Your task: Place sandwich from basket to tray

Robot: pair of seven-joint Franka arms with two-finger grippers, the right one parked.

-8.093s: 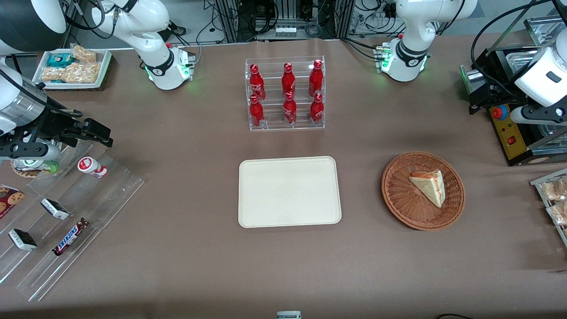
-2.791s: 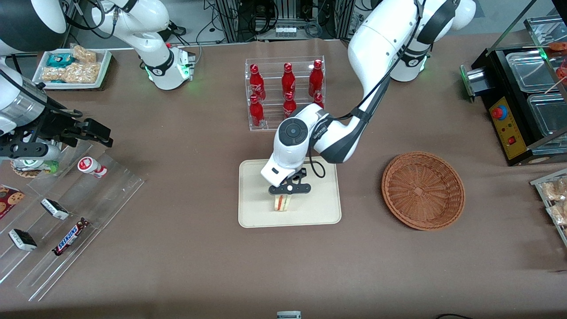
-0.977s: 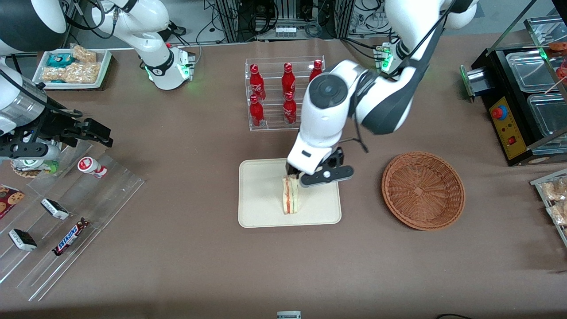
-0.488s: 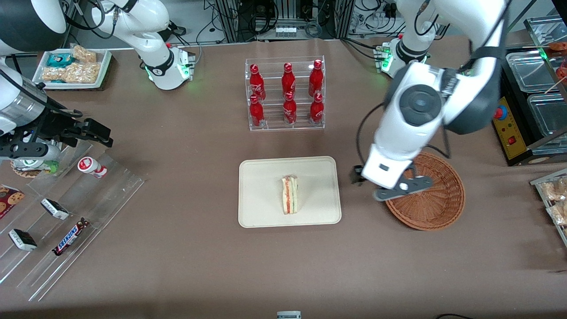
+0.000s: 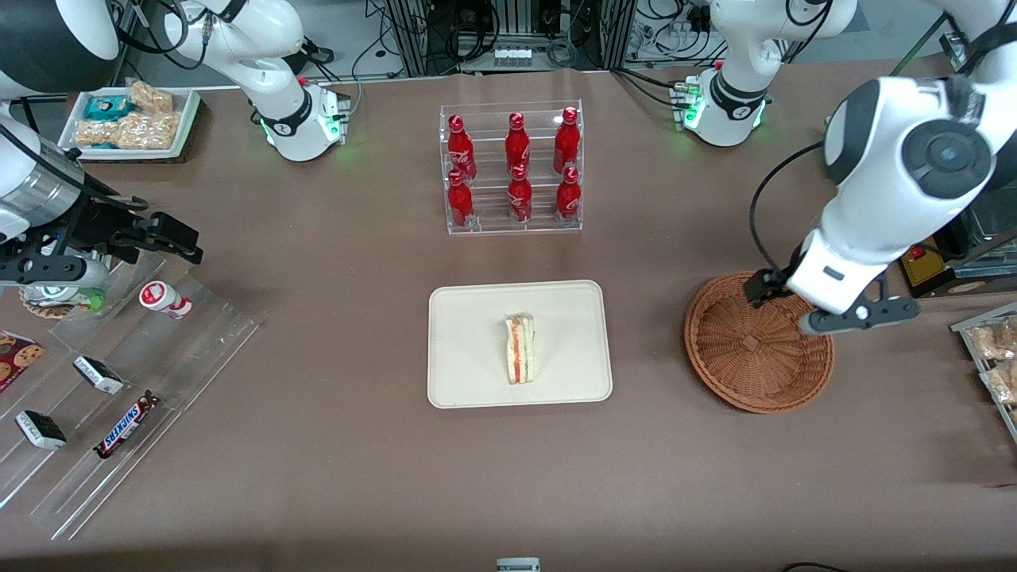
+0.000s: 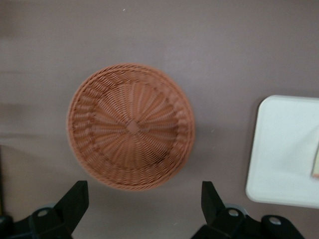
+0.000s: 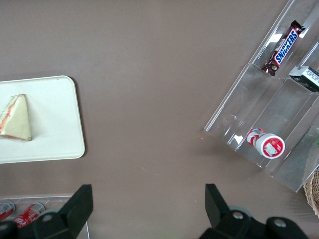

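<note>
Sandwich (image 5: 521,349) stands on tray (image 5: 469,373). Gripper (image 6: 144,209) hangs above basket (image 5: 739,381), fingers (image 6: 75,201) spread, empty.

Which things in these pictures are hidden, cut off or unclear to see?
- Basket: in the front view, the working arm covers part of the rim farther from the camera.
- Sandwich: in the left wrist view, the picture edge cuts it to a sliver on the tray.
- Gripper: open above the basket; in the front view the fingertips are hidden by the hand.
</note>
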